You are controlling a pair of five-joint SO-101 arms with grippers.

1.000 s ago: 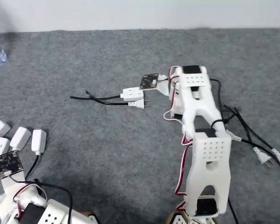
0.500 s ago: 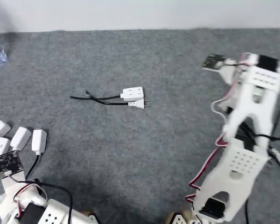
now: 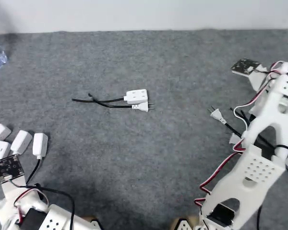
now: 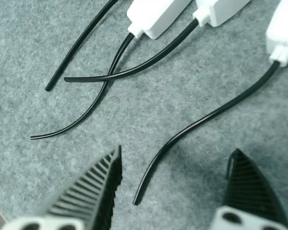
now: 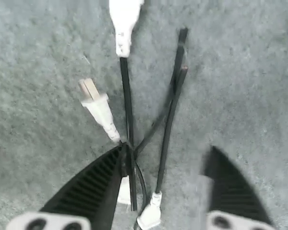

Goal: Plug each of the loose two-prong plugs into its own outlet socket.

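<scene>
Grey worktop (image 3: pixel 182 57), seen from the high view.

- Sockets (image 3: pixel 20 142): white, clustered at 8 o'clock, cords trailing toward 6. Left gripper (image 4: pixel 175 191) hangs just short of them, fingers wide apart, nothing held. The spread and the aim suggest it is placed to steady a socket once a plug arrives.
- Plug (image 3: pixel 214 113): at 3 o'clock, prongs toward 10, cord running back under the right arm into a tangle of black cords (image 5: pixel 170 96).
- Right gripper (image 5: pixel 165 191): over that tangle, fingers apart and empty. One finger sits on the crossing of the cords, and a pronged plug lies just beyond its tip. My read is that it has just let go of a plug. The crossed cords could drag a neighbour along.
- Centre socket (image 3: pixel 137 95): mid-worktop, with centre plug (image 3: pixel 142 107) just beside it at its 6 o'clock, prongs toward 3. Both cords lead off toward 9. They lie side by side and do not look mated.

Judgement: task early, with most plugs well apart from the sockets.
</scene>
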